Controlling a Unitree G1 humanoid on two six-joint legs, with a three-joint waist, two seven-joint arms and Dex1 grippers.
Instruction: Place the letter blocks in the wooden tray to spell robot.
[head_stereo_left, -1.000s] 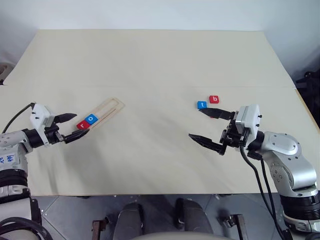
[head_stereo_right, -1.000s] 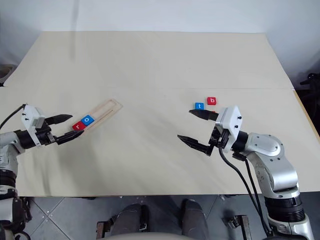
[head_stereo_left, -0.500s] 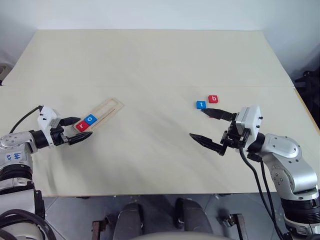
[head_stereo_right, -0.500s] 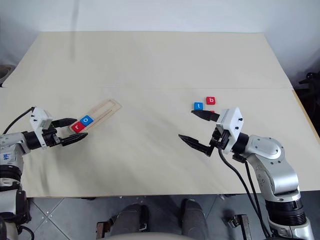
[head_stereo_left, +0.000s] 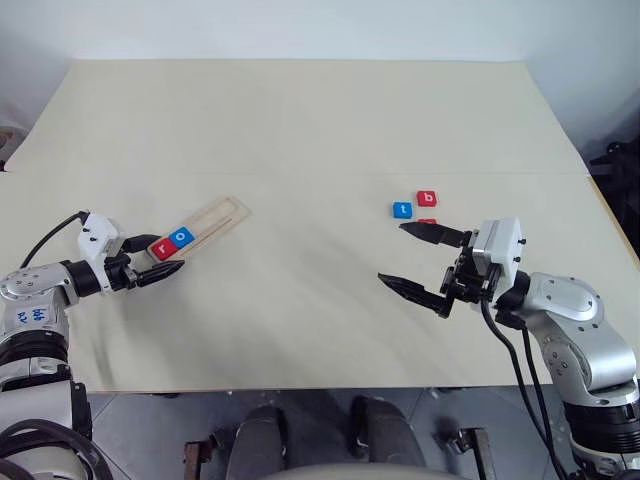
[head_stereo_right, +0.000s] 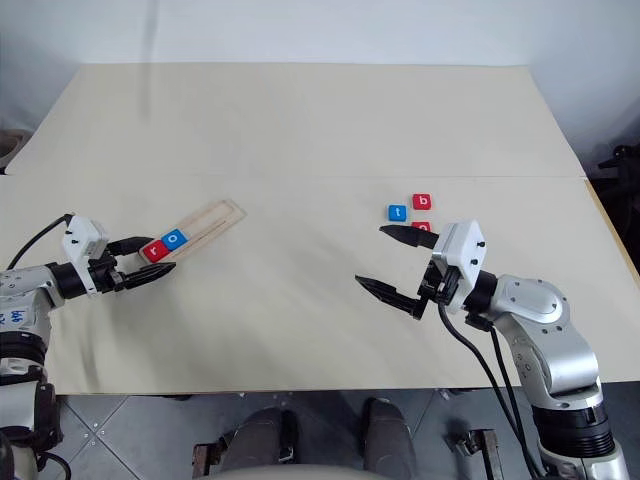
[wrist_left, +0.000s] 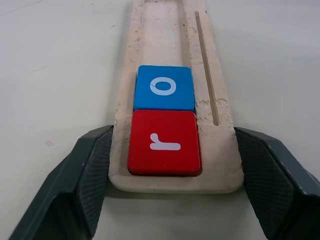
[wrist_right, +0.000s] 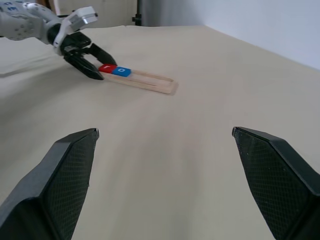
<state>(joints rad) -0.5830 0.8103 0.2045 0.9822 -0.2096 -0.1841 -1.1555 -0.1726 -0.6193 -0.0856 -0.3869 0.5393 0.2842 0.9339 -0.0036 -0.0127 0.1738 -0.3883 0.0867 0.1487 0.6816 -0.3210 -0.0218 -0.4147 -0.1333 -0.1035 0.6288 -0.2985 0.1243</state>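
Observation:
The wooden tray (head_stereo_left: 222, 212) lies slanted at the table's left. A red r block (wrist_left: 164, 142) sits at its near end, with a blue o block (wrist_left: 164, 87) touching it. My left gripper (head_stereo_left: 163, 256) straddles that end low on the table, one finger pressed against each long side. Over at the right lie a blue t block (head_stereo_left: 402, 209) and a red b block (head_stereo_left: 427, 198). Another red block (head_stereo_right: 421, 227) peeks out behind a finger. My right gripper (head_stereo_left: 392, 252) hangs open just in front of them, holding nothing.
The tan table (head_stereo_left: 300, 120) stretches wide and bare behind and between the two groups. Its front edge runs close below both arms. A seam crosses the tabletop a little beyond the far end of the tray.
My left gripper has sunk from above the tray's near end until its fingers sit around that end. The right arm has barely shifted, and the blocks lie as before.

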